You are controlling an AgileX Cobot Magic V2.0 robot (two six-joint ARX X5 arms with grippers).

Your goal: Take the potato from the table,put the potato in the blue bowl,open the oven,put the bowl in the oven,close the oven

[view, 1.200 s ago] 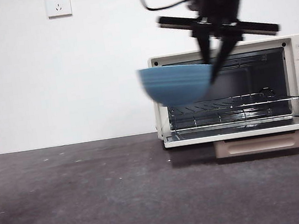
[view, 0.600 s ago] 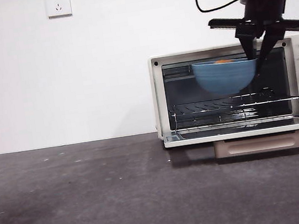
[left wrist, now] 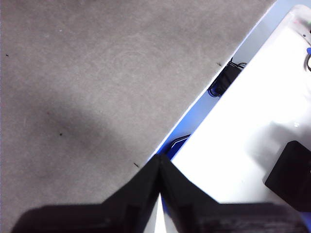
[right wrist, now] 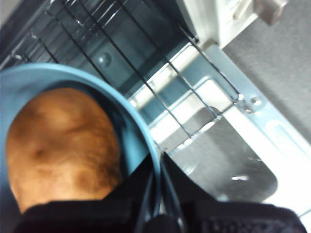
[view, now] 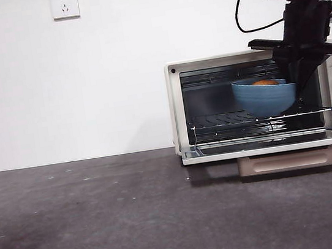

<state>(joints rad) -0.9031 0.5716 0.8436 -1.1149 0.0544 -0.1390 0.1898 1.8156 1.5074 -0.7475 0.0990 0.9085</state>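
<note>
Our right gripper [view: 297,79] comes down from the upper right and is clamped on the right rim of the blue bowl [view: 265,97], one jaw inside and one outside. We see the bowl held upright inside the open oven [view: 261,98], just above the wire rack [view: 258,119]; whether it touches the rack we cannot tell. Inside the bowl lies the potato [right wrist: 60,145], its orange-brown top showing above the rim. Down flat in front hangs the oven door [view: 274,143]. Our left gripper [left wrist: 159,167] waits above the table [left wrist: 97,87] with its jaws pressed together, holding nothing.
</note>
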